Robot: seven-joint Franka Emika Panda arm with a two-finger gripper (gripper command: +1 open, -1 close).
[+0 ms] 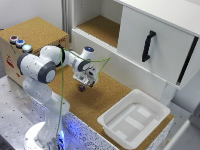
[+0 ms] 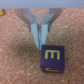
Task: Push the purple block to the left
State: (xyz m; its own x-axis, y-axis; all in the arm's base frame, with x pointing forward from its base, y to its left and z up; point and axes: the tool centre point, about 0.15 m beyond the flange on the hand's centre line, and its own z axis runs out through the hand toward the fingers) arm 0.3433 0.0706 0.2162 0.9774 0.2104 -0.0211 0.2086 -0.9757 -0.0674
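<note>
The purple block [image 2: 51,58] is a small dark purple cube with a yellow letter on its top face, resting on the cork surface [image 2: 15,60]. In the exterior view it shows as a small dark blob [image 1: 81,88] just below the gripper. My gripper [image 2: 41,43] hangs low over the cork with its two fingers pressed together and nothing between them. The fingertips are right beside the block's edge; I cannot tell whether they touch it. In the exterior view the gripper [image 1: 86,83] sits near the middle of the cork board.
A white plastic tray [image 1: 114,126] stands at the exterior view's lower right. A white cabinet with a black handle [image 1: 147,45] and an open cork shelf [image 1: 100,27] rise behind. A box with coloured round caps [image 1: 20,42] stands at the left.
</note>
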